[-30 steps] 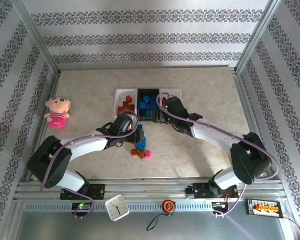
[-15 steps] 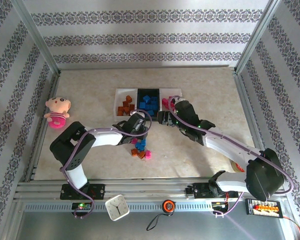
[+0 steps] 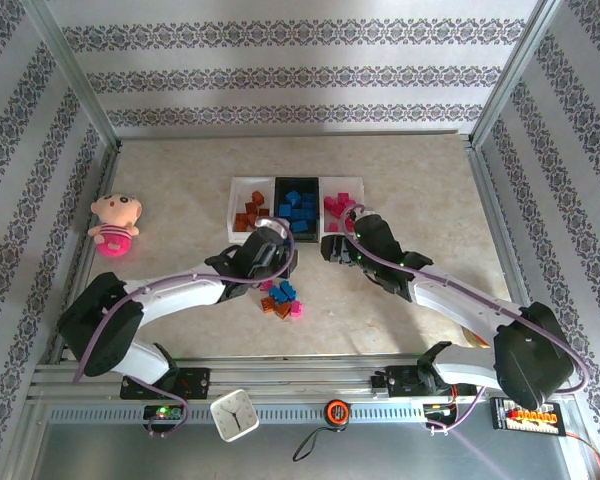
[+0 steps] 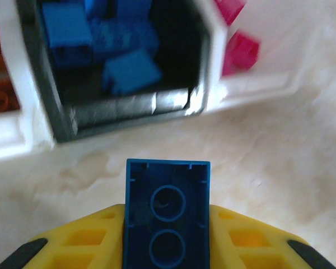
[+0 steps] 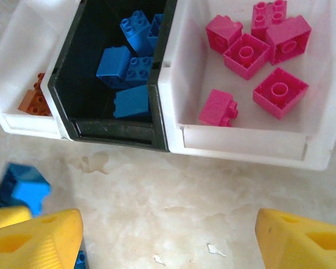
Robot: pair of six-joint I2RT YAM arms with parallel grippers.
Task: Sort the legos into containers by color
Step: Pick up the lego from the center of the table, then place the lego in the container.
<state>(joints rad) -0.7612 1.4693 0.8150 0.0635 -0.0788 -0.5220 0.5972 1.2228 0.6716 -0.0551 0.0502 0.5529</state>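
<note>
My left gripper (image 4: 167, 224) is shut on a blue lego (image 4: 167, 216), studs facing away, a short way in front of the black middle container (image 4: 129, 106). From above, the left gripper (image 3: 276, 258) sits just before the row of containers (image 3: 234, 228). Orange-brown legos (image 3: 248, 212) lie in the left white tray, blue ones (image 3: 298, 208) in the black tray, pink ones (image 5: 246, 53) in the right white tray (image 5: 241, 148). My right gripper (image 5: 171, 241) is open over bare table near that tray, seen from above as the right gripper (image 3: 332, 250). Several loose legos (image 3: 282, 300) lie on the table.
A pink plush doll (image 3: 114, 223) sits at the far left of the table. Metal frame posts and patterned walls close in the sides and back. The two arms stand close together in front of the trays.
My left gripper closed on a blue lego from the loose pile and carried it toward the trays. My right gripper drew back from over the trays to the table in front of them.
</note>
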